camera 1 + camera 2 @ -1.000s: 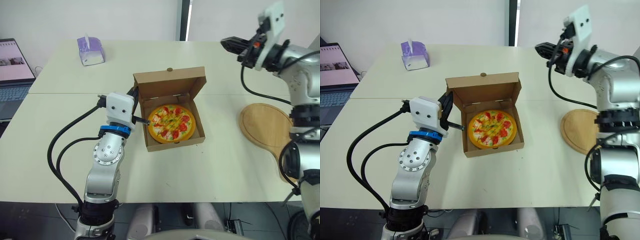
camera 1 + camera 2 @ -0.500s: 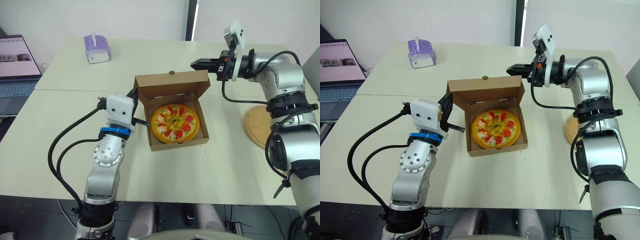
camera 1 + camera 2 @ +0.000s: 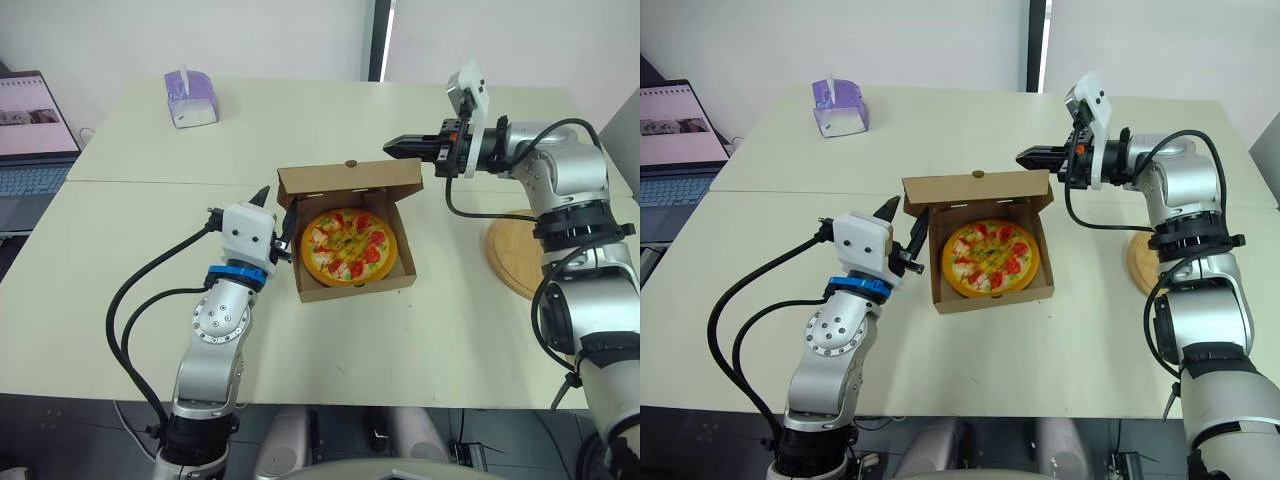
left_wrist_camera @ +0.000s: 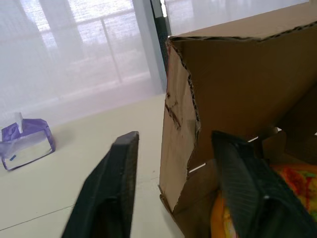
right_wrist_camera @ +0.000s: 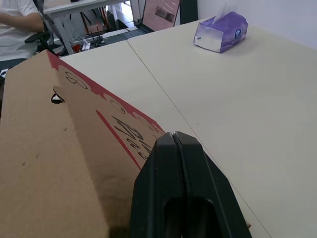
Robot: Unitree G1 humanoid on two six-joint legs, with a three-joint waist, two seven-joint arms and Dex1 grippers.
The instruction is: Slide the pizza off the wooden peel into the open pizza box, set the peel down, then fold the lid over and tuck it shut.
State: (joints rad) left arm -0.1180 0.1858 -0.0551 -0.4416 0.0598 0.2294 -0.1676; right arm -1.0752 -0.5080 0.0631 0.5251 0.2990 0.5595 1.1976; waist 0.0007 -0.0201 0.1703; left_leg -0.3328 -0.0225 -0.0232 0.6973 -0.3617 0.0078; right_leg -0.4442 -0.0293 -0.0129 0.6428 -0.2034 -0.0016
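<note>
Left eye view gives me the pizza box sitting mid-bench, and the pizza lies flat inside it, filling most of the tray. The lid stands up from the back edge and leans forward over the rear of the pizza, well short of closed. Off to the robot's right, the round wooden peel rests flat on the bench, apart from the box and partly hidden behind the right arm.

My left arm rises from below with the elbow bent, and the left tool points at the box's left rear corner. Its fingers are spread apart; on the left wrist view the cardboard corner stands between them, one finger outside the wall and the other on the pizza side.

My right arm reaches in from the right, forearm roughly level, with the right tool closed on nothing, fingers pressed together. Its tip sits just above the lid's top right corner; I cannot tell whether it touches.

A purple tissue box stands at the far left of the bench, and a laptop shows at the left edge.
</note>
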